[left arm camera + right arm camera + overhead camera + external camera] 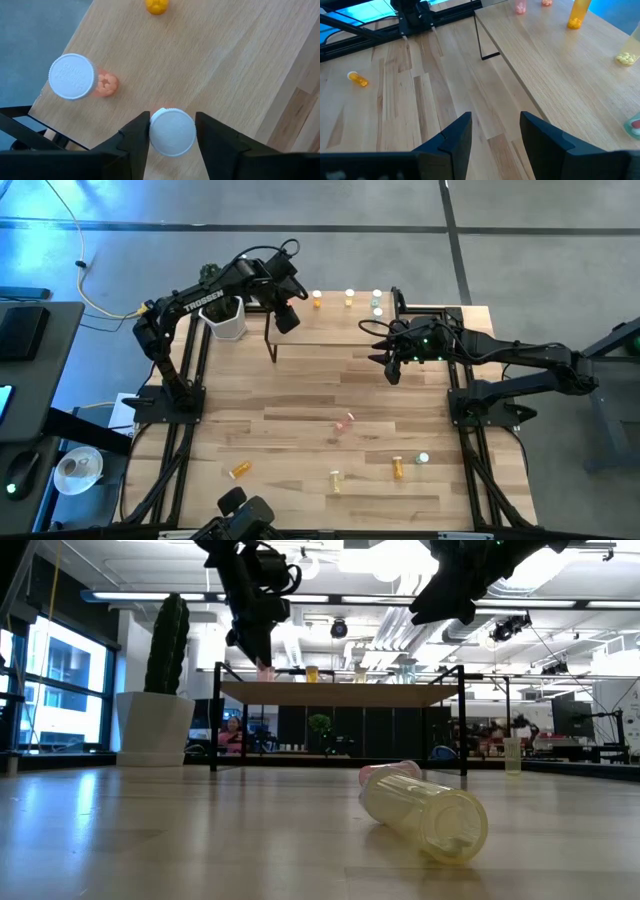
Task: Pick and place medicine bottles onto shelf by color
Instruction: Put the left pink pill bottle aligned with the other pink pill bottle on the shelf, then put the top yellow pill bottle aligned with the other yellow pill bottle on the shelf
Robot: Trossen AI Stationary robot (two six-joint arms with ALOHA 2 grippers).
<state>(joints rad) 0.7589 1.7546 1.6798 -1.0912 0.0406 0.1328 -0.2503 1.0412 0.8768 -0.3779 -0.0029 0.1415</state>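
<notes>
The left gripper [172, 132] is over the left end of the shelf [340, 320], its jaws pinching a white-capped pink bottle [172, 131] that stands on the board near its outer edge. Just beside it stands another pink bottle [75, 77], close to the shelf's corner, and an orange bottle [157, 5] stands farther along the board. From above, several more bottles line the shelf's far edge: an orange one [317, 299], a yellow one [349, 298] and pale green ones [377, 302].

The right gripper [495, 132] hovers over the bench, just in front of the shelf's right end, jaws spread and holding nothing.

Loose bottles lie on the bench [300, 440] in front of the shelf: a pink one [345, 421], 2 orange ones [240, 470] [398, 467], a yellow one [335, 479] and a green one [423, 458]. A white pot [226, 320] with a cactus sits at the bench's back left corner.
</notes>
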